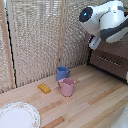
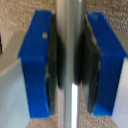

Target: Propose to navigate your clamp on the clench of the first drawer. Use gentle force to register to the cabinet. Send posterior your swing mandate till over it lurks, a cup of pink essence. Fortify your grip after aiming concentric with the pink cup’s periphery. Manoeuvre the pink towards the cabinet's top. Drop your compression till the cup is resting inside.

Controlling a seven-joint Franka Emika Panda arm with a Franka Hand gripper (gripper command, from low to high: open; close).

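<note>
Wrist view, claw (image 2: 68, 62) clamped around silvery bar handle (image 2: 69, 30), pads touching it

Woven screens standing behind a pale wooden counter

A light, plank-built wooden counter (image 1: 95, 102) is stretching across the foreground, its boards running diagonally in the exterior view. Behind it, beige woven-cane screen panels (image 1: 35, 40) are rising as a wall, framed by slim pale wooden posts (image 1: 6, 45). Soft, even light is falling over the scene, leaving only faint shadows on the boards. In the wrist view, a blurred beige woven surface (image 2: 20, 15) is showing at the edges.
</note>
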